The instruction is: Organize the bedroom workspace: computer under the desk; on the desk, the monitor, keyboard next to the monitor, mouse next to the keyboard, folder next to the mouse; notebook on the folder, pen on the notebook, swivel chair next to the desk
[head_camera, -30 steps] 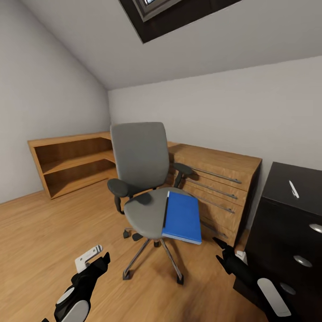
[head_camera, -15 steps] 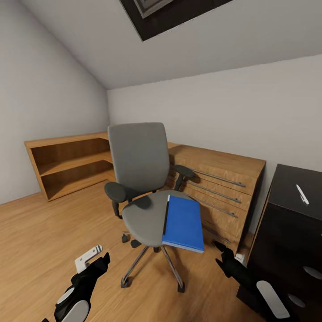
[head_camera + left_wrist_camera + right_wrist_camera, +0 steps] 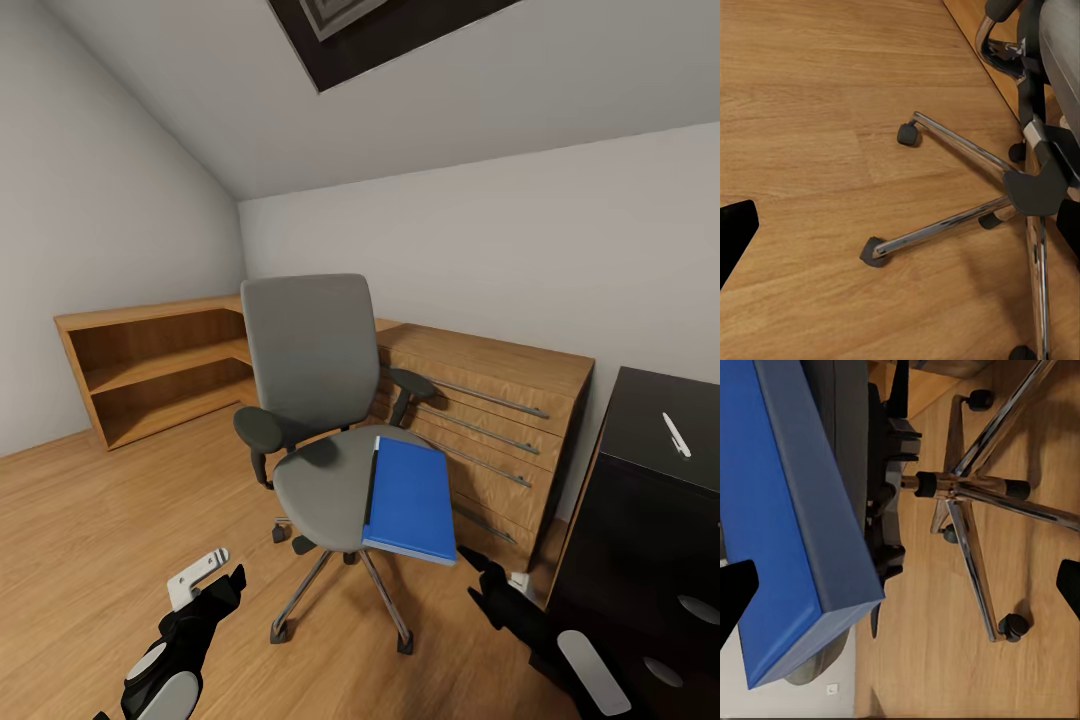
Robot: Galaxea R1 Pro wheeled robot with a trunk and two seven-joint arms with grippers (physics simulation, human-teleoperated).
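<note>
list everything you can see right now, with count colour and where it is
swivel chair: 1, grey with chrome legs, middle of the wood floor
folder: 1, blue, on the chair seat, overhanging its edge
pen: 1, white, on the black cabinet
black cabinet: 1, far right
wooden drawer unit: 1, brown, behind the chair
open shelf: 1, brown, left wall
left claw: 1, black, open, low above the floor
right claw: 1, black, open, below the folder

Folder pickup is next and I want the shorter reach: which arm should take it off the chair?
Probably the right. The right claw sits just below the blue folder, which overhangs the chair seat on that side. The left claw hangs low over the floor, beyond the seat.
</note>
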